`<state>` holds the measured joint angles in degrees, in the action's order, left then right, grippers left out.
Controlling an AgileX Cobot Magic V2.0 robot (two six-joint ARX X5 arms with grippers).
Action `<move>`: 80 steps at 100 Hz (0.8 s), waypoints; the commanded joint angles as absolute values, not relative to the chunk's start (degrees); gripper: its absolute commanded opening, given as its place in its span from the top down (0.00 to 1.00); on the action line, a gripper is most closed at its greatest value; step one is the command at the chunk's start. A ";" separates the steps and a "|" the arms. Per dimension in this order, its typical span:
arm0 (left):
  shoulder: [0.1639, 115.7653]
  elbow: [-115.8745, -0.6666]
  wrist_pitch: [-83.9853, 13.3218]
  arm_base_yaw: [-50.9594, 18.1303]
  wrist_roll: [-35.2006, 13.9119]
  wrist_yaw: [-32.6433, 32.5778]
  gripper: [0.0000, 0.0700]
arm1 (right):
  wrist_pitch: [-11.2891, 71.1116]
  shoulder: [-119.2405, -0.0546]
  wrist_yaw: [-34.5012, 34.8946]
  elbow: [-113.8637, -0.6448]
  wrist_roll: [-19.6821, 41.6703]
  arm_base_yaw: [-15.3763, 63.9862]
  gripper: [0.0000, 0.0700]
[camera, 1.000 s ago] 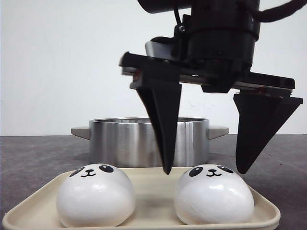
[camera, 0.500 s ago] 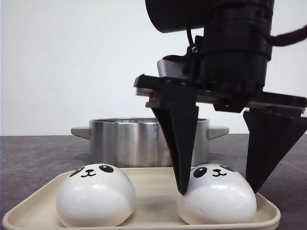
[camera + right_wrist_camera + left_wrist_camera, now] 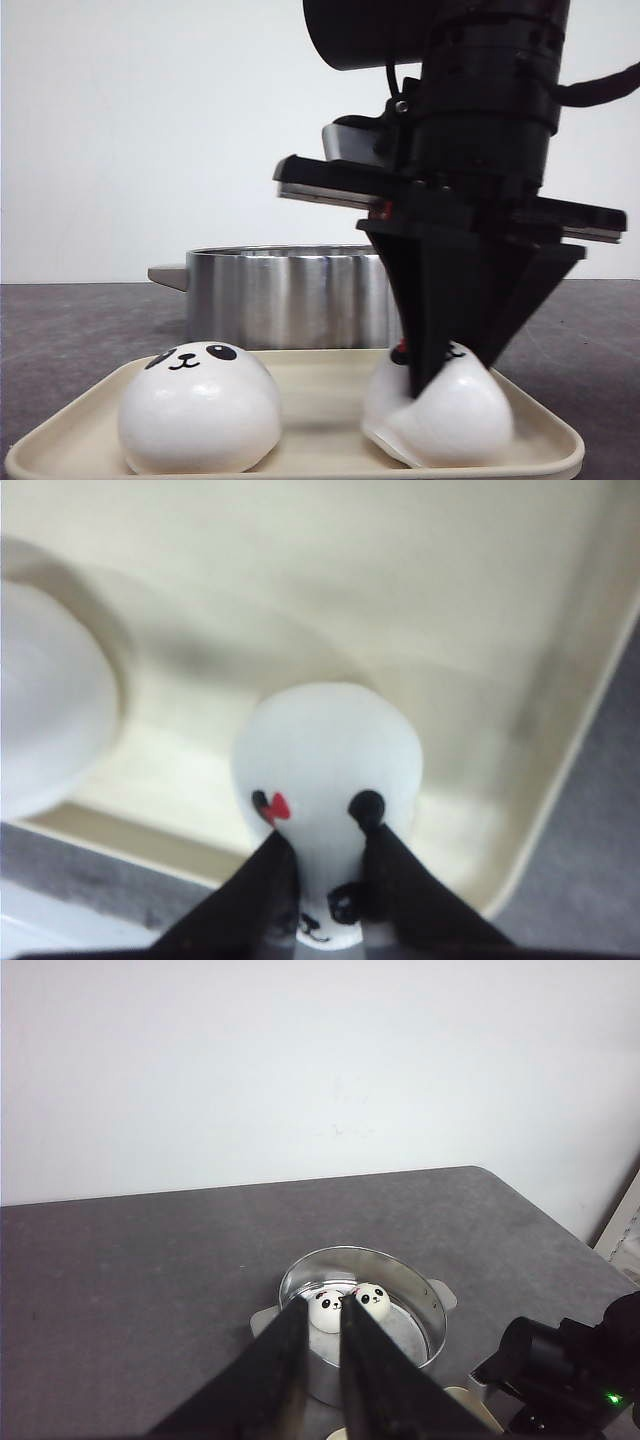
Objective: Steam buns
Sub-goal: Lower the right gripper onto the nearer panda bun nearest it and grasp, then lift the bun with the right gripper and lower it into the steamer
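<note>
On the grey counter (image 3: 90, 330), 1 cream tray (image 3: 300, 455) holds 2 buns: the left bun (image 3: 198, 408) sits free, and the right bun (image 3: 440, 415) is squeezed between the right gripper (image 3: 440, 375) fingers. Behind stands 1 steel pot (image 3: 290, 295) holding 2 more buns (image 3: 348, 1305). The left gripper (image 3: 318, 1380) is held back from the pot, its fingers nearly together and empty.

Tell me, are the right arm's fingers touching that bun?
Touching. The front view shows the fingers pinching the bun, which bulges out of shape.
</note>
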<state>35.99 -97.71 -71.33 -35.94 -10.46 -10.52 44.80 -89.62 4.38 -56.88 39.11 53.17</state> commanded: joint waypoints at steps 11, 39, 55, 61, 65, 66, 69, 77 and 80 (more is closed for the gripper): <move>36.67 -98.80 -70.72 -36.40 -9.85 -10.46 0.98 | 43.40 -87.26 6.39 -60.12 36.58 54.57 0.99; 36.91 -98.80 -70.65 -36.40 -9.85 -10.55 0.98 | 43.55 -78.65 9.74 -77.38 33.78 57.41 0.99; 37.17 -98.80 -70.54 -36.40 -9.85 -10.68 0.98 | 43.92 -78.78 0.60 -88.77 27.90 54.30 0.99; 37.26 -98.80 -70.43 -36.40 -9.87 -10.68 0.98 | 44.10 -80.05 0.03 -91.39 26.61 51.68 0.99; 37.36 -98.80 -70.28 -36.40 -9.87 -10.68 0.98 | 44.75 -81.12 1.19 -92.73 26.20 49.65 0.99; 37.36 -98.80 -70.24 -36.40 -9.87 -10.68 0.98 | 44.99 -81.38 1.48 -93.01 26.06 49.10 0.99; 37.39 -98.80 -70.13 -36.40 -9.87 -10.68 0.98 | 45.69 -82.32 2.07 -93.78 25.54 47.29 0.99; 37.47 -98.80 -69.28 -36.40 -9.85 -10.68 0.98 | 47.20 -85.01 2.85 -94.89 23.16 42.96 0.99; 37.47 -98.80 -68.88 -36.40 -9.85 -10.68 0.98 | 47.42 -86.19 2.83 -95.00 22.68 41.67 0.99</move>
